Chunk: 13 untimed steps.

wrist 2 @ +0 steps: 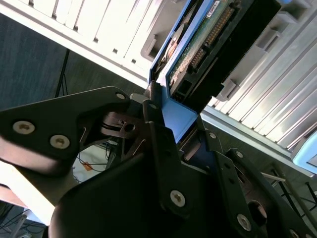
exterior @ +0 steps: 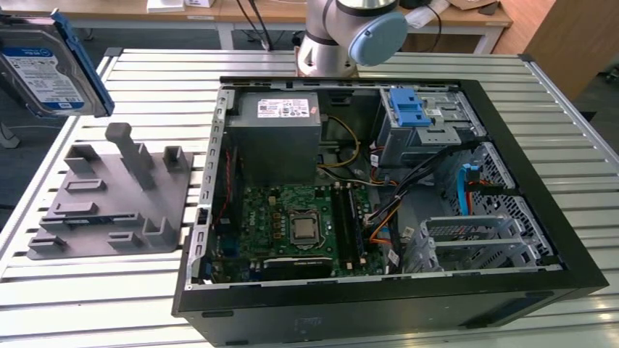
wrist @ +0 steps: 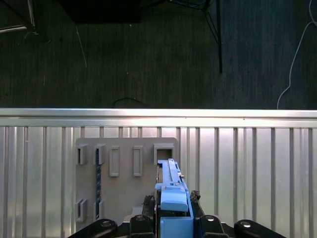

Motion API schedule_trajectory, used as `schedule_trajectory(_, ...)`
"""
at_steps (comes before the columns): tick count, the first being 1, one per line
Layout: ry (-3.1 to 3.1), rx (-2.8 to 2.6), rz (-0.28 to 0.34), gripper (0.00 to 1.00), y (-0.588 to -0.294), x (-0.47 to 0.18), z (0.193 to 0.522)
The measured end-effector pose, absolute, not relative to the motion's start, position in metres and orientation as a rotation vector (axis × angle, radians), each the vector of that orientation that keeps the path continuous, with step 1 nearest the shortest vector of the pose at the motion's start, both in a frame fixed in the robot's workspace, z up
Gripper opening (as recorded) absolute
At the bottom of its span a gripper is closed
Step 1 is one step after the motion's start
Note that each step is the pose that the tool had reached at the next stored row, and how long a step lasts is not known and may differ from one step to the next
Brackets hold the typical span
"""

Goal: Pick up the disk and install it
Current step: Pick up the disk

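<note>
Above fixture plate [exterior: 106, 210], end effector [wrist: 172, 203] clamped on disk [exterior: 48, 69], held clear of plate.

Open air all round the disk [exterior: 48, 65], clamped edge-on in the gripper [wrist 2: 176, 121], well above the fixture plate [exterior: 97, 192]. Upright posts [exterior: 126, 148] on that plate to steer round (one much taller than the rest). Just a narrow strip of bare table [exterior: 97, 304] slats between plate and computer case [exterior: 387, 308]. Open from above inside the case, yet crowded: power-supply box [exterior: 278, 138] at the back, cables [exterior: 425, 185] strung across the middle, blue drive bay [exterior: 411, 109] beside them. Roomier around the metal cage [exterior: 474, 243] towards the exterior view's right. Arm base [exterior: 334, 36] close behind the case.
</note>
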<state>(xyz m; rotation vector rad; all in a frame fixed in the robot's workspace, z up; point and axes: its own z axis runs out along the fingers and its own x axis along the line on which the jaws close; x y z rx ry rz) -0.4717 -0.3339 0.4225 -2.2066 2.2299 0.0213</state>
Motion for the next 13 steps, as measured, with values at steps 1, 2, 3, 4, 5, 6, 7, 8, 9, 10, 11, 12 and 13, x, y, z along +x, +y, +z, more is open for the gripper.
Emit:
schedule_trajectory(1,2.23,-2.207,0.021,0.36,-0.3339,-0.4718,0.4234)
schedule_trajectory(2,2.23,-2.207,0.021,0.36,-0.3339,-0.4717,0.4243)
schedule_trajectory(3,2.23,-2.207,0.021,0.36,-0.3338,-0.4717,0.4252)
schedule_trajectory(4,2.23,-2.207,0.021,0.36,-0.3339,-0.4717,0.4261)
schedule_trajectory(5,2.23,-2.207,0.021,0.36,-0.3339,-0.4717,0.4268)
schedule_trajectory(6,2.23,-2.207,0.021,0.36,-0.3339,-0.4717,0.4276)
schedule_trajectory(7,2.23,-2.207,0.021,0.36,-0.3339,-0.4717,0.4284)
schedule_trajectory(8,2.23,-2.207,0.021,0.36,-0.3339,-0.4717,0.4292)
schedule_trajectory(9,2.23,-2.207,0.021,0.36,-0.3338,-0.4717,0.43)
schedule_trajectory(10,2.23,-2.207,0.021,0.36,-0.3338,-0.4717,0.4308)
schedule_trajectory(11,2.23,-2.207,0.021,0.36,-0.3338,-0.4717,0.4316)
schedule_trajectory(12,2.23,-2.207,0.021,0.36,-0.3339,-0.4717,0.4323)
schedule_trajectory(13,2.23,-2.207,0.021,0.36,-0.3339,-0.4717,0.433)
